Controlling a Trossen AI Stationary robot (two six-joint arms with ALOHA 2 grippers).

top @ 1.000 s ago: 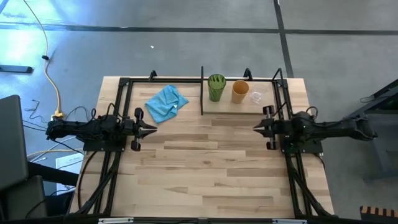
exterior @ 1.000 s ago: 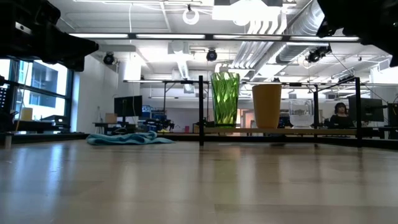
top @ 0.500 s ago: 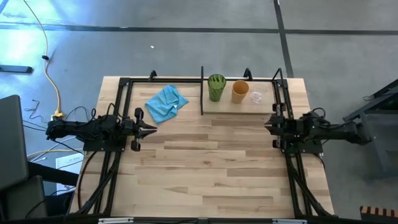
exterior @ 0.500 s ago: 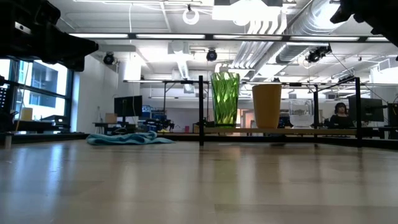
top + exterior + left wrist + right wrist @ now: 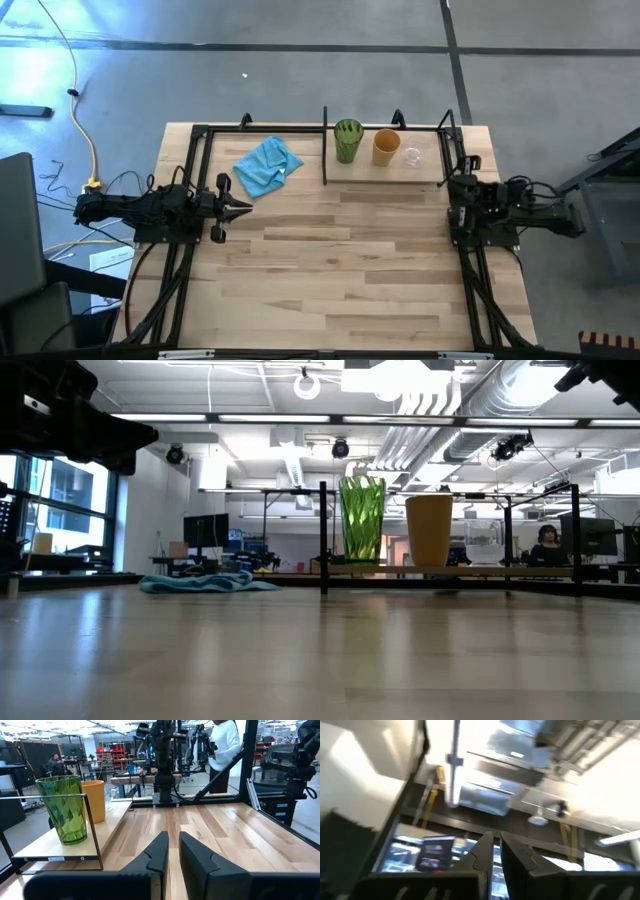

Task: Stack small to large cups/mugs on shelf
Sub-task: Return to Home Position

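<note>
The jaws are together and empty on the left gripper [image 5: 172, 851] at the desk's [image 5: 340, 270] left and on the upturned right gripper [image 5: 493, 846] at its right, which I think should fold home slowly, clear of the black-framed light wooden shelf [image 5: 385, 173] holding the tall green ribbed tumbler [image 5: 348, 140], the orange cup [image 5: 386, 147] and the tiny clear glass [image 5: 412, 156].

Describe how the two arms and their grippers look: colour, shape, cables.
Both arms are black and jointed, built of blocky segments, with thin black cables looping along them. The left arm sits at the table's left edge, the right arm at its right. The left gripper and right gripper each have two dark, angular fingers tapering to narrow tips.
</note>
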